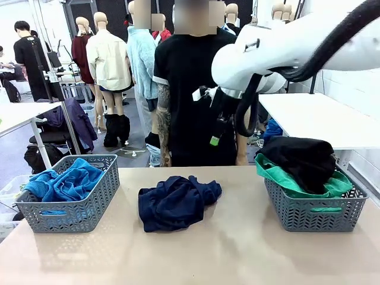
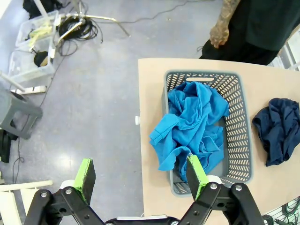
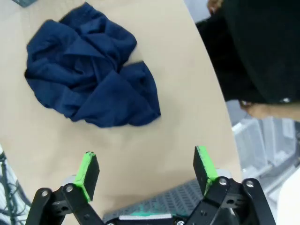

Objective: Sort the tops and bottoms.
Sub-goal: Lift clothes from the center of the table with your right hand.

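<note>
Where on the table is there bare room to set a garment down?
Bare tabletop runs along the near edge and on both sides of the navy garment, between it and each basket. The left basket holds the blue garment; the right basket is piled with black and green.

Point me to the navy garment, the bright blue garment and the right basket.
navy garment point(image 1: 176, 202), front view, middle of the crumpled heap.
bright blue garment point(image 2: 192, 123), left wrist view, centre folds.
right basket point(image 1: 312, 217), front view, near lattice wall.

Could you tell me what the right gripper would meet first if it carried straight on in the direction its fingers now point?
Probably the bare tan tabletop: the open right gripper points down at it, beside the crumpled navy cloth garment. Depth is unclear, so it might just brush that garment's edge.
</note>
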Controlling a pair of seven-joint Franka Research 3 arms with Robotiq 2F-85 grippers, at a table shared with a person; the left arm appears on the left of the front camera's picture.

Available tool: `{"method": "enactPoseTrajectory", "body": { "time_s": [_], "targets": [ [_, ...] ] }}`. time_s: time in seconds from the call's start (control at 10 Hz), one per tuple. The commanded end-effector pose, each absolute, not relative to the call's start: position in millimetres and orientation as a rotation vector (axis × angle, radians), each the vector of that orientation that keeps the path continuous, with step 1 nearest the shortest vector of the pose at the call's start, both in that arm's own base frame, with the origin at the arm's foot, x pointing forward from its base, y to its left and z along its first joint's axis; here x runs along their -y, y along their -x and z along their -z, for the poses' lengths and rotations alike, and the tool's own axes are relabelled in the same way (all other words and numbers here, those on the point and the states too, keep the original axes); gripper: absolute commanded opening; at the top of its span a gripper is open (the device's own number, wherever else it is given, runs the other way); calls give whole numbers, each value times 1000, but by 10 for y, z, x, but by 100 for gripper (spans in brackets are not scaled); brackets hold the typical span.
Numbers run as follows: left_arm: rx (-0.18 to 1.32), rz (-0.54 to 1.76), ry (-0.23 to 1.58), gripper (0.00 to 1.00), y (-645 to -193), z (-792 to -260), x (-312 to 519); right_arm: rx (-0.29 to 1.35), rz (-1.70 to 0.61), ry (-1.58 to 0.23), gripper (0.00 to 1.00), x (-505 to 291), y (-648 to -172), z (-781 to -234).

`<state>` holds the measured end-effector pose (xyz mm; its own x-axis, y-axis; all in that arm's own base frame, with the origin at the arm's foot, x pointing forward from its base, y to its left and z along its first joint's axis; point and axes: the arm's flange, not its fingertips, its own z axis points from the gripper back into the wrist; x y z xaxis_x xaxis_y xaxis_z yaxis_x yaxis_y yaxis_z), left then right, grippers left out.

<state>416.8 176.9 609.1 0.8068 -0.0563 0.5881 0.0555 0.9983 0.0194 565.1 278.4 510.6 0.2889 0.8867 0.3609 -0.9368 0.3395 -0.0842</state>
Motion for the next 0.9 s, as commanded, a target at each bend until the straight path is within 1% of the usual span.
{"method": "enactPoseTrajectory", "body": {
  "time_s": [0.0,0.1,0.2,0.3,0.4,0.5,0.8],
  "targets": [
    [632,55,2,100,-4161,-6097,-1770,341,-1270,-228,100,-2975,-5845,-4959],
    [632,55,2,100,-4161,-6097,-1770,274,-1289,-256,100,-3189,-5923,-4783],
    [632,55,2,100,-4161,-6097,-1770,285,-1257,-233,100,-3329,-5933,-4720],
    [632,55,2,100,-4161,-6097,-1770,299,-1218,-161,100,-3405,-5921,-4661],
    [632,55,2,100,-4161,-6097,-1770,254,-1187,-213,100,-3397,-5847,-4680],
    [632,55,2,100,-4161,-6097,-1770,297,-1261,-227,100,-3336,-5852,-4604],
    [632,55,2,100,-4161,-6097,-1770,297,-1261,-227,100,-3336,-5852,-4604]
  ]
}}
